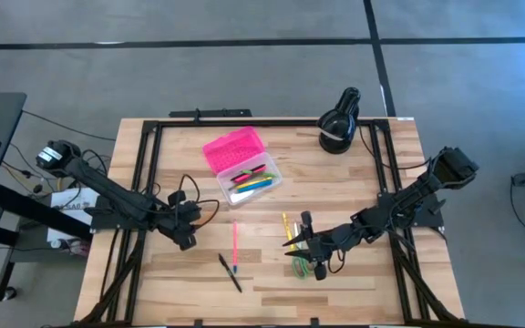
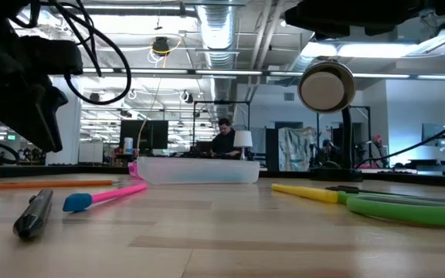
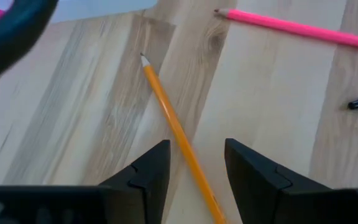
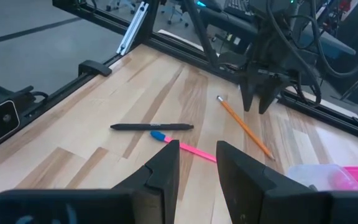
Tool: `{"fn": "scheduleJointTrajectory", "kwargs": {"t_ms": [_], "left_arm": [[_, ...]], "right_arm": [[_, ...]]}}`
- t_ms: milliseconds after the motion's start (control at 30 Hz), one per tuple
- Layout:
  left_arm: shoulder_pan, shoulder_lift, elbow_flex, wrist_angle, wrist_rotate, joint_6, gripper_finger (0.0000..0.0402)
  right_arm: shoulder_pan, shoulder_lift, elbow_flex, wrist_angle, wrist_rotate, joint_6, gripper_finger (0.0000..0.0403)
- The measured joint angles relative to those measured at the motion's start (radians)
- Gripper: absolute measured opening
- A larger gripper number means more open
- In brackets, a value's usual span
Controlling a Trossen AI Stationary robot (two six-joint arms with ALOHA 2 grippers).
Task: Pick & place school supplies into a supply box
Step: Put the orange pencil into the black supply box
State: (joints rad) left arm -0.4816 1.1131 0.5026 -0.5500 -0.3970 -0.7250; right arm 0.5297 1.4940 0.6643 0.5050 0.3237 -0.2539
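Note:
The supply box [image 1: 252,180] stands at the table's far middle, its pink lid [image 1: 233,148] folded open and several pens lying in its clear base. An orange pencil [image 3: 166,112] lies flat on the wood. My left gripper [image 3: 194,168] is open just above it, one finger on each side, touching nothing. A pink pencil [image 1: 235,244] and a black pen [image 1: 230,271] lie near the table's front middle. My right gripper [image 1: 303,239] is open, with nothing between its fingers, over a yellow pencil [image 1: 286,228] and green-handled scissors [image 1: 303,267].
A black round lamp-like object [image 1: 339,123] stands at the far right of the table. Black frame rails [image 1: 149,173] run along the table's left, far and right sides. Bare wood lies along the near edge.

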Motion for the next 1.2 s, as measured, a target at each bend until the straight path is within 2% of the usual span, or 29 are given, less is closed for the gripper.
{"fn": "scheduleJointTrajectory", "kwargs": {"t_ms": [600,1200], "left_arm": [[0.011,0.183,0.0,0.027,-0.006,-0.013,0.0149],[0.114,0.197,0.002,0.031,0.153,0.003,0.0148]], "right_arm": [[0.0,0.0,0.0,-0.004,-0.004,0.003,0.0101],[0.001,0.0,0.0,-0.005,-0.005,0.011,0.0101]]}}
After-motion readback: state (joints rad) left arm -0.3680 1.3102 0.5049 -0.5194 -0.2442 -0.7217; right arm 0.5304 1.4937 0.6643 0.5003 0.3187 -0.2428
